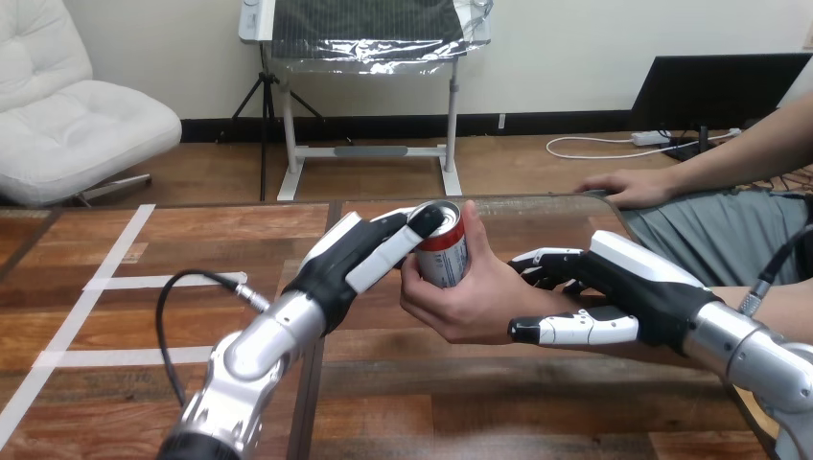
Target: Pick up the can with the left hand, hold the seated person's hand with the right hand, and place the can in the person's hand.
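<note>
Red-and-white can [444,259] upright above the surface [125,235], pinched near its top by left hand [369,251], already wrapped by the person's hand [470,305]; right hand [618,287] curled round that wrist. Remaining, probably: letting go.

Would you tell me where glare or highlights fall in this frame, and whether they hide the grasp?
Head view: soft, even light; a glint on the rim of the can; bright highlights on the left forearm; a mild sheen at the far edge of the table; no glare hides the left hand or the person's hand on the can.
</note>
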`<state>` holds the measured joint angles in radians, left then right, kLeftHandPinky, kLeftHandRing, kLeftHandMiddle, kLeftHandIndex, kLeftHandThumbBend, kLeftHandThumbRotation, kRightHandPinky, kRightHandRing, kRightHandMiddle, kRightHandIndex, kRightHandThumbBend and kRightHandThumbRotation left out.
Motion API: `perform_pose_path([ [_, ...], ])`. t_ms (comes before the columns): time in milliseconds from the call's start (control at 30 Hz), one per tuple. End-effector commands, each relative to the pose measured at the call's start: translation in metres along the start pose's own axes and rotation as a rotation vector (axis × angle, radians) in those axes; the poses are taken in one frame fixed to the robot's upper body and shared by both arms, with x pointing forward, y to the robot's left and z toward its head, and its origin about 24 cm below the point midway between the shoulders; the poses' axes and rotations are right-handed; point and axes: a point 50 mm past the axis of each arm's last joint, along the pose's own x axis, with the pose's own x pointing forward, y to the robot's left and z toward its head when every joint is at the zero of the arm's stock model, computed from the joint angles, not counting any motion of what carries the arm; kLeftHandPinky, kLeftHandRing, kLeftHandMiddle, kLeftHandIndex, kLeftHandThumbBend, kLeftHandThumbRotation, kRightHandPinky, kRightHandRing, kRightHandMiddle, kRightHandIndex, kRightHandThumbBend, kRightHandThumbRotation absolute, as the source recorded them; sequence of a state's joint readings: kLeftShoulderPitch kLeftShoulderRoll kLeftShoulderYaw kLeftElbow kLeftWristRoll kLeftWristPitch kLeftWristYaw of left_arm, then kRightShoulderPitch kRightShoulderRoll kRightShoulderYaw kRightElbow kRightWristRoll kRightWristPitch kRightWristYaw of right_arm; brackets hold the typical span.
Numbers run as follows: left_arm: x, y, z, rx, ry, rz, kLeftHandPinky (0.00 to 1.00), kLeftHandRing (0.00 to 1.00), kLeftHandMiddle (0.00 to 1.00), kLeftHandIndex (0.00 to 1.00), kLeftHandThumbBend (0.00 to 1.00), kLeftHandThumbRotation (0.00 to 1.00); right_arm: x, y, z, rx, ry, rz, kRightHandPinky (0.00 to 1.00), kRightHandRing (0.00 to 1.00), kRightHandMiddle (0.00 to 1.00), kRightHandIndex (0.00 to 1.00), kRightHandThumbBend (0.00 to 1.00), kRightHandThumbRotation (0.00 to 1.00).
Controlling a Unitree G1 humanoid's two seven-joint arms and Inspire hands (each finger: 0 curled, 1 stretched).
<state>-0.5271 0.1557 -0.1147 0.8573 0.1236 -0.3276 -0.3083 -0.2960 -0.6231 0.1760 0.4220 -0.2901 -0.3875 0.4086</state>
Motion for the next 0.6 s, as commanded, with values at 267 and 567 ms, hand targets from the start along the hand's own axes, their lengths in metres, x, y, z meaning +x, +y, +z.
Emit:
perform_pose_path([
  [267, -0.012, 0.009, 0.003, -0.063, -0.088, 0.134, 0.80, 0.81, 0.82, 0.83, 0.87, 1.00, -0.002, 0.024, 0.006, 0.135, -0.050, -0.092, 0.64, 0.77, 0.81, 0.85, 1.00, 0.86],
  [567, -0.026, 0.004, -0.004, -0.095, -0.109, 0.196, 0.80, 0.82, 0.83, 0.82, 0.89, 1.00, -0.010, 0.027, 0.007, 0.234, -0.098, -0.229, 0.68, 0.80, 0.84, 0.87, 0.99, 0.92],
])
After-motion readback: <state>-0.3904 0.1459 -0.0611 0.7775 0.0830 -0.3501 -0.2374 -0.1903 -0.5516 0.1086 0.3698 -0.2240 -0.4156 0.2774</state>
